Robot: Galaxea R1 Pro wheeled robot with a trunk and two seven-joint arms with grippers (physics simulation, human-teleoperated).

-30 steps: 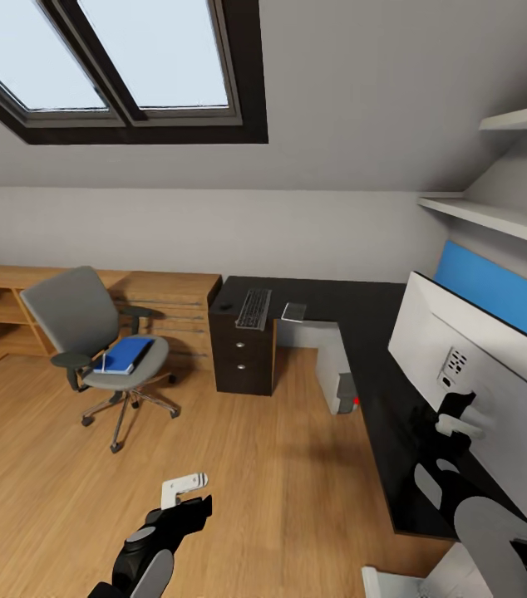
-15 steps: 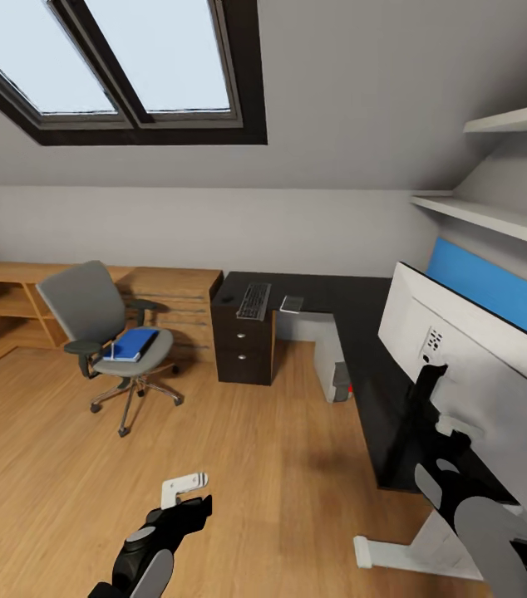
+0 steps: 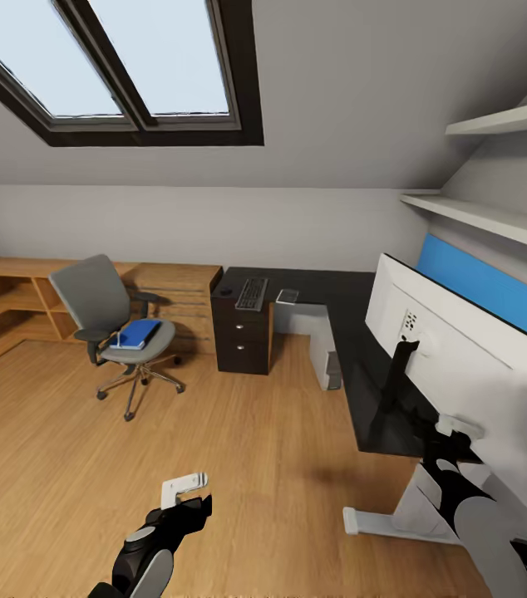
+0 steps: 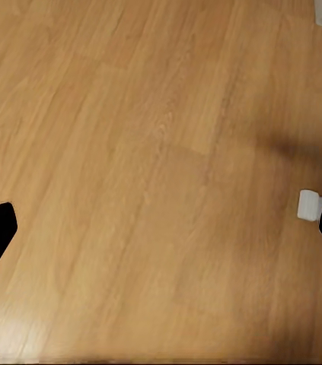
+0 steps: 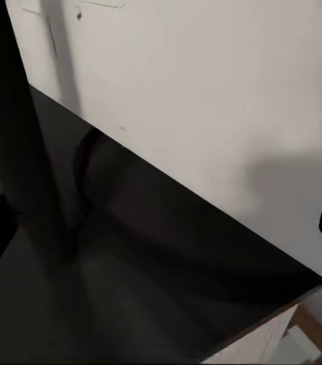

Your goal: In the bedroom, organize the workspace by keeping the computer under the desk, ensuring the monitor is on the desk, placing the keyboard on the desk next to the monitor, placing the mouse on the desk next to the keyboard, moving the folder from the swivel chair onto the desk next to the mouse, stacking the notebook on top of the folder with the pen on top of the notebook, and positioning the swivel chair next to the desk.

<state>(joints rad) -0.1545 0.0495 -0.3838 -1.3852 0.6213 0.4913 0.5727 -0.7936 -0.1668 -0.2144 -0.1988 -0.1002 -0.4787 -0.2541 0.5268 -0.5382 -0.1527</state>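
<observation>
Desk [image 3: 355, 349] w/ monitor [image 3: 471, 365], folder [image 3: 137, 333] prob. on chair [image 3: 118, 320].

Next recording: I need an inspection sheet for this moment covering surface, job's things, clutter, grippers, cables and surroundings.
Surface: black desk top, L-shaped.
Job's things: monitor on desk, white back toward camera; keyboard and mouse on the far desk wing; folder on swivel chair seat; computer under desk. Notebook, pen: too small to tell.
Clutter: flat grey square beside keyboard.
Grippers: left gripper open over the floor; right gripper open beside the monitor's back, holding nothing.
Cables: nothing seen.
Surroundings: skylight, wall shelves, wood floor.
</observation>
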